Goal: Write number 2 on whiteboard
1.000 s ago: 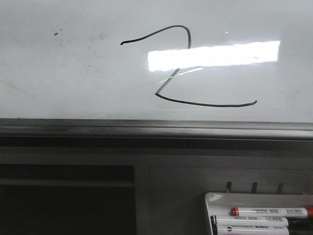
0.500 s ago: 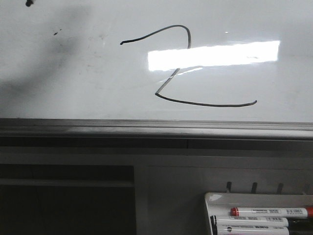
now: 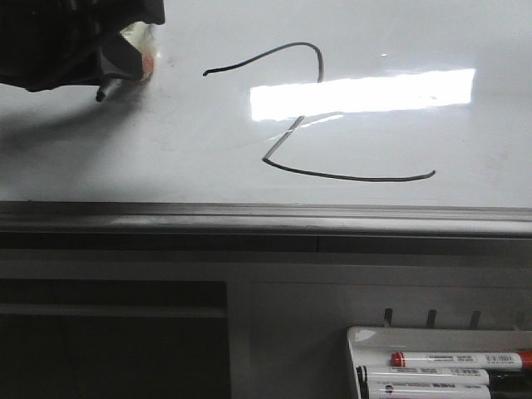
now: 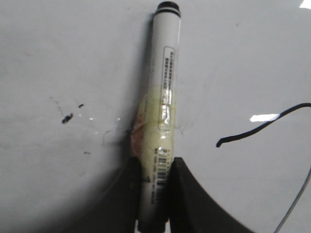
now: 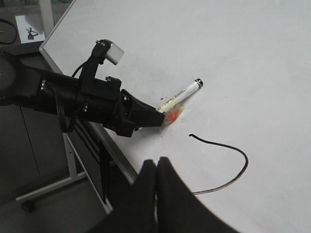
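The number 2 (image 3: 320, 116) is drawn in thin black line across the middle of the whiteboard (image 3: 465, 33), its top hook passing behind the bright rectangular glare (image 3: 363, 93) and its long flat base running just above the grey metal ledge (image 3: 266, 218). In the front view the left hand (image 3: 112, 71) enters only as a dark mass at the upper left corner, with the tip of the marker (image 3: 101, 95) poking out near the board, well to the left of the 2's starting stroke. The left wrist view shows what the front view hides: the left hand (image 4: 153, 194) is closed on the marker (image 4: 163, 97), a white barrel with a printed label and yellowish tape wrapped around its middle, and the start of the black stroke (image 4: 262, 126) lies off to one side of it, apart from the tip. The right wrist view gives the whole left arm (image 5: 73, 99) reaching over the board's edge, the marker (image 5: 182, 94) angled across the white surface, and the curved top of the 2 (image 5: 223, 150) beside it; the right hand (image 5: 156, 194) appears there with its two dark fingers pressed together, holding nothing. Only the front view shows the white marker tray (image 3: 440, 341) below the ledge, with a red-capped marker (image 3: 457, 360) and others lying in it
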Controlling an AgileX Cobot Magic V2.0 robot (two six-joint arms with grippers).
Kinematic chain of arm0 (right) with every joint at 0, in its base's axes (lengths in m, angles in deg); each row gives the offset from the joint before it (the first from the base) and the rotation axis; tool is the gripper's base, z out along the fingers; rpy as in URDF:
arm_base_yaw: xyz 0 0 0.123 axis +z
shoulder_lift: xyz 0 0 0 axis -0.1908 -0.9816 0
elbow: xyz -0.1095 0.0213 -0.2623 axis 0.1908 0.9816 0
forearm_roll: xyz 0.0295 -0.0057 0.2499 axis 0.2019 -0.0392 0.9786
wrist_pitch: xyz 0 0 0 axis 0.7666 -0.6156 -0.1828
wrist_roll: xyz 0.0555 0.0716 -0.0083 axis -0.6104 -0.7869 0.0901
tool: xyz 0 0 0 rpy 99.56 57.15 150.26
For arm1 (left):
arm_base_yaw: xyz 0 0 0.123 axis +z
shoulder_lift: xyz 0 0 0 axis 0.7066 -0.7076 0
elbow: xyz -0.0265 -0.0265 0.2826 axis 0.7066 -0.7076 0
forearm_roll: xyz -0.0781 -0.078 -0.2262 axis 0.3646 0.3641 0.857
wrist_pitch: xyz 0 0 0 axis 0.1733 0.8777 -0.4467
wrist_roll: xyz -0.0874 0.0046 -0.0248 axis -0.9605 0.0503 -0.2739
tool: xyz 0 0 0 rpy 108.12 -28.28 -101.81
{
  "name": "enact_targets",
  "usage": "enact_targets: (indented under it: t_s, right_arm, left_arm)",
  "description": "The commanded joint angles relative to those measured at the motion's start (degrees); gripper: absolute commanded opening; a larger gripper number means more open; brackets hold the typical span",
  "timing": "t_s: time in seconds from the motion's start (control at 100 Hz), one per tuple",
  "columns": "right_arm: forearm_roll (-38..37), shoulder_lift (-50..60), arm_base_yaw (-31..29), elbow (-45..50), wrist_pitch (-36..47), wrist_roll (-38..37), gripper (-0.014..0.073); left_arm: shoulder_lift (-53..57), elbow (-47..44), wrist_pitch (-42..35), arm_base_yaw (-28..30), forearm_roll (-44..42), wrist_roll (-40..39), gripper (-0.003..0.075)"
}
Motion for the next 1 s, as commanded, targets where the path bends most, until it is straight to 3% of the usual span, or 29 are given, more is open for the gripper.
enact_targets:
  t_s: [0.0, 0.17, 0.36, 0.85, 0.92, 0.99]
  right_arm:
    - [2.06, 0.19, -0.39, -1.35, 1.46, -0.15, -0.0071]
    - [2.06, 0.19, -0.39, -1.35, 1.11, -0.24, -0.0071]
    - [2.06, 0.19, -0.39, -1.35, 0.89, -0.24, -0.0071]
    - [2.06, 0.19, -0.39, -1.35, 0.73, -0.24, -0.0071]
    - [2.06, 0.19, -0.39, -1.35, 0.73, -0.24, -0.0071]
    - [2.06, 0.19, -0.39, -1.35, 0.73, -0.24, -0.0071]
  left_arm:
    - [0.96, 1.91, -3.53, -0.09, -7.39, -6.72, -0.0018]
    - [0.96, 1.91, -5.22, -0.09, -14.78, -12.77, -0.0018]
    - [-0.86, 1.91, -9.68, -0.09, -14.82, -13.17, -0.0018]
    - [-7.43, 1.91, -12.69, -0.09, -14.49, -13.17, -0.0019]
    - [-7.43, 1.91, -12.49, -0.09, -14.40, -13.17, 0.0003]
    - [-7.43, 1.91, -12.26, -0.09, -14.40, -13.17, 0.0078]
